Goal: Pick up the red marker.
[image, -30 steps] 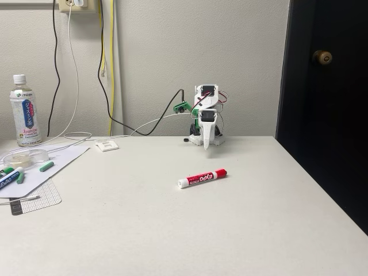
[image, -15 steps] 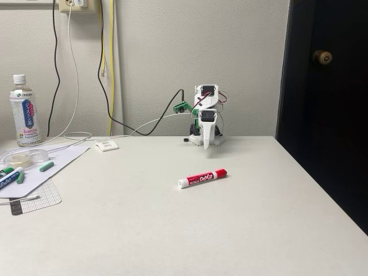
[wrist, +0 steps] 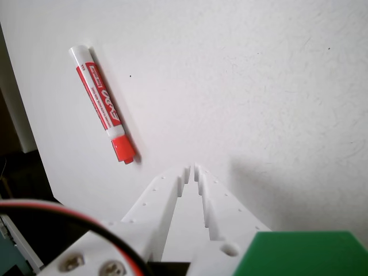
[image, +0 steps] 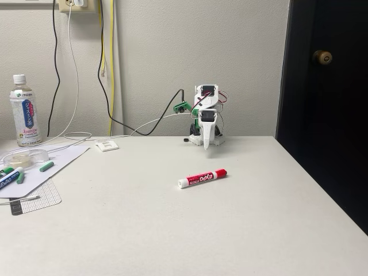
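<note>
Showing, wrist view alone: claw (wrist: 191, 168) tips seemingly together, red marker (wrist: 103, 106) apart.

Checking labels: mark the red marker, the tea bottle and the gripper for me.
red marker (image: 202, 177): fixed view, middle of the red label.
tea bottle (image: 25, 115): fixed view, on its blue label.
gripper (wrist: 192, 171): wrist view, between the tips of the nearly closed jaws.

Nothing has changed since the earlier pictures: in the fixed view the arm (image: 206, 118) and the red marker (image: 202, 177) sit exactly where they were before.
</note>
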`<state>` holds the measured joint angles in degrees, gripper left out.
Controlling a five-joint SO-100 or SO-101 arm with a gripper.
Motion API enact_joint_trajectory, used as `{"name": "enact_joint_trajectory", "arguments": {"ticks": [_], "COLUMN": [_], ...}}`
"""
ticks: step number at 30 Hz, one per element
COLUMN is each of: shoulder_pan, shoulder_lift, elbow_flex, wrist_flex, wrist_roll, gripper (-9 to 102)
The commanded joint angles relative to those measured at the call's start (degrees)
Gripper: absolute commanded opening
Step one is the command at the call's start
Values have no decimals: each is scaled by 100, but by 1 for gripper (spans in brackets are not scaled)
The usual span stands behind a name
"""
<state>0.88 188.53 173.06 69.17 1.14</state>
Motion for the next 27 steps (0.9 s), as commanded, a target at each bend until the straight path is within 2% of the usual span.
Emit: {"name": "enact_joint_trajectory", "arguments": {"ticks": [1,27], "shoulder_pan": [35,149], "shoulder_lift": [18,26], "elbow_flex": [-114,-589], "wrist_flex": [9,-114], "wrist_roll": [-9,-62], "gripper": [0,0]}}
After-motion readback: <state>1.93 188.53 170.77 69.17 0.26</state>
